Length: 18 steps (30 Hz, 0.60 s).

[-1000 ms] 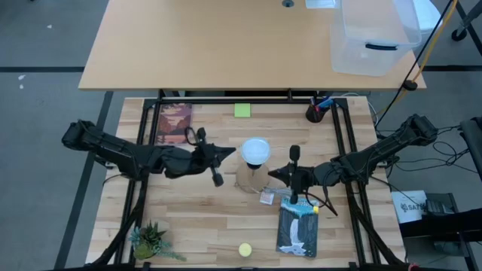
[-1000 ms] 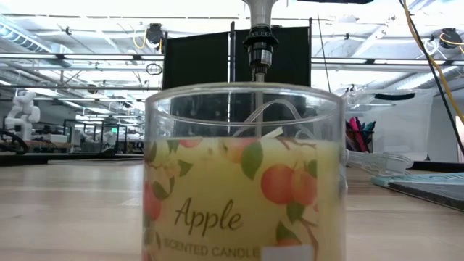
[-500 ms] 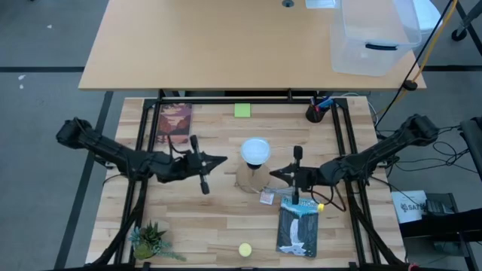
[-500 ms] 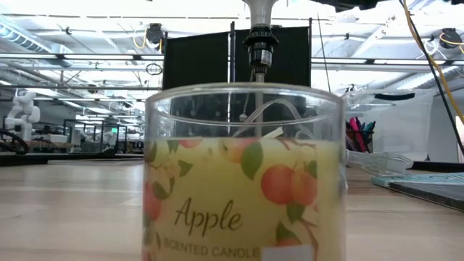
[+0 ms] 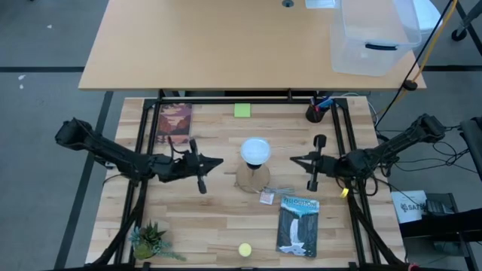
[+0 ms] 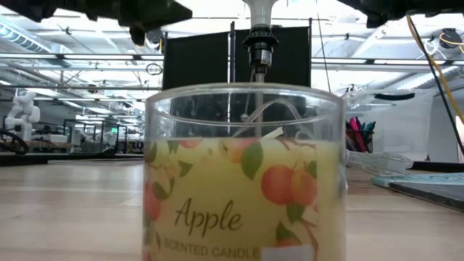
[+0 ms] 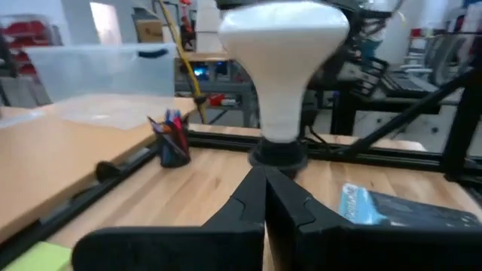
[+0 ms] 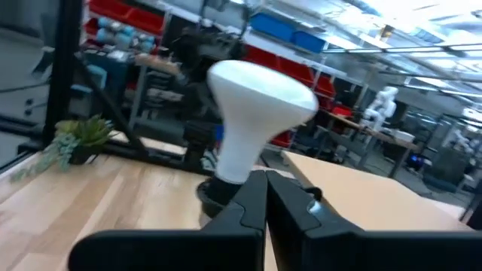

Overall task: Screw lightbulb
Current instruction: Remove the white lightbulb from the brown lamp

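The white frosted lightbulb point(image 5: 256, 150) stands upright with its neck in the black socket point(image 7: 279, 154) of the round wooden base point(image 5: 254, 179) at the table's middle. It also shows in the left wrist view point(image 7: 282, 53) and the right wrist view point(image 8: 256, 109). My left gripper point(image 5: 219, 160) is shut and empty, a short way to the bulb's left and pointing at it. My right gripper point(image 5: 293, 159) is shut and empty, a short way to the bulb's right and pointing at it. In the low view the bulb's neck shows above a candle jar.
A blue book point(image 5: 298, 224) and a small tag point(image 5: 267, 197) lie near the base. A brown book point(image 5: 175, 122), a green note point(image 5: 242, 111) and a pen cup point(image 5: 316, 113) sit at the far side. A plant point(image 5: 151, 241) and a candle jar point(image 6: 243, 174) stand near.
My left gripper has drawn back from the bulb toward the table's left edge. My right gripper has drawn back from the wooden base toward the table's right edge and a little toward the far edge. The bulb and base have stayed in place.
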Each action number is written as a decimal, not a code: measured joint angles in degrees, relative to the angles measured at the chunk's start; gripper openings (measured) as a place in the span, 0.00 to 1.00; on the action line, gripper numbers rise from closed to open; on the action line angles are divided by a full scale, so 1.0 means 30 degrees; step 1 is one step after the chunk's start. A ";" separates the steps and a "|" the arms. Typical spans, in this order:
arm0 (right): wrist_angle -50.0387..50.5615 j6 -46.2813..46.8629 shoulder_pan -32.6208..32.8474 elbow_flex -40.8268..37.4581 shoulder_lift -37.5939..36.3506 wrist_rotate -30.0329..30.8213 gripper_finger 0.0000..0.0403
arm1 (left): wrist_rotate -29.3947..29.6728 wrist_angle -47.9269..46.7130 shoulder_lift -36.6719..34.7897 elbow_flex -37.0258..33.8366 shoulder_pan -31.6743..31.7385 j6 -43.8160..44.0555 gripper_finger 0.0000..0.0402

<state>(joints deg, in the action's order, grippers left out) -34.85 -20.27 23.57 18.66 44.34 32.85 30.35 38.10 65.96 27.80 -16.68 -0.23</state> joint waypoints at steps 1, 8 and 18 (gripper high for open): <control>0.0007 0.0061 -0.0017 -0.0112 -0.0159 0.0098 0.00 | -0.0168 0.0038 0.0163 -0.0099 0.0096 0.0202 0.00; -0.0326 0.1806 -0.0740 -0.0134 0.0288 -0.0064 0.00 | -0.1287 0.2138 0.3007 -0.0165 0.0861 0.1004 0.00; -0.0330 0.4218 -0.1253 0.1535 0.3107 -0.1068 0.18 | -0.3846 0.6045 0.7207 0.0511 0.1780 0.0918 0.03</control>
<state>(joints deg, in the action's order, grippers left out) -35.84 -7.62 19.81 23.27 53.66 29.65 18.82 56.24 87.58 29.34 -11.34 2.52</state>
